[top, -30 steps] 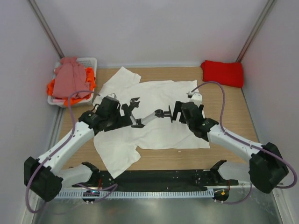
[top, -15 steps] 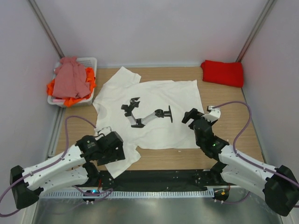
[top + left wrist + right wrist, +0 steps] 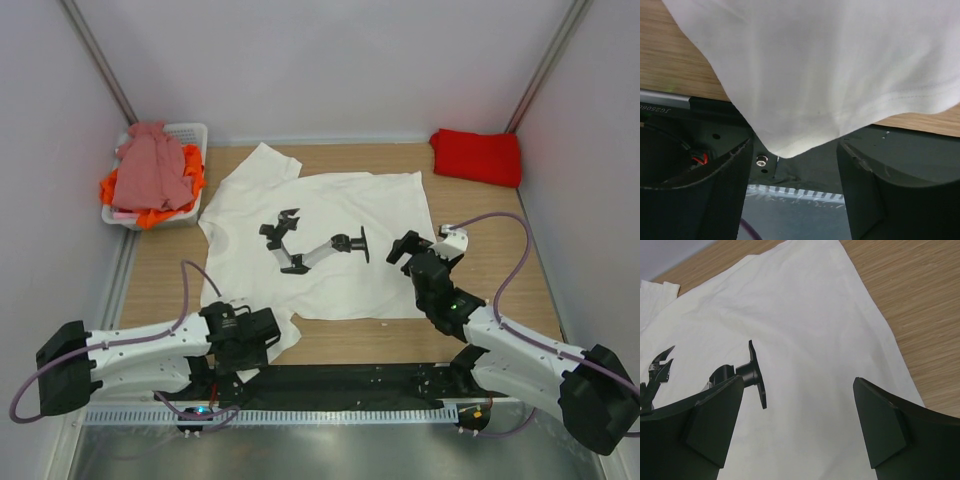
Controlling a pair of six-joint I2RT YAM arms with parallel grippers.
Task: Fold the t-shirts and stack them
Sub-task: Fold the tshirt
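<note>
A large white t-shirt point(image 3: 330, 215) with a black print point(image 3: 310, 245) lies spread flat on the wooden table. My left gripper point(image 3: 262, 338) is low over its near left corner. In the left wrist view that corner point(image 3: 790, 142) hangs over the table's front edge, between the open fingers of the left gripper point(image 3: 794, 150). My right gripper point(image 3: 408, 248) hovers open over the shirt's right side point(image 3: 805, 315), the right gripper point(image 3: 797, 382) holding nothing. A folded red t-shirt point(image 3: 476, 157) lies at the back right. Pink point(image 3: 148, 170) and orange point(image 3: 190, 170) t-shirts are heaped at the back left.
A white slotted basket point(image 3: 190, 131) at the back left holds the pink and orange shirts. A black rail point(image 3: 350, 380) with the arm bases runs along the near edge. Purple cables point(image 3: 500, 270) loop beside both arms. Walls close in the left, right and back.
The left arm has moved down to the shirt's near left corner, and the right has stayed over its right side. The shirt lies as it did before. The left jaws have narrowed.
</note>
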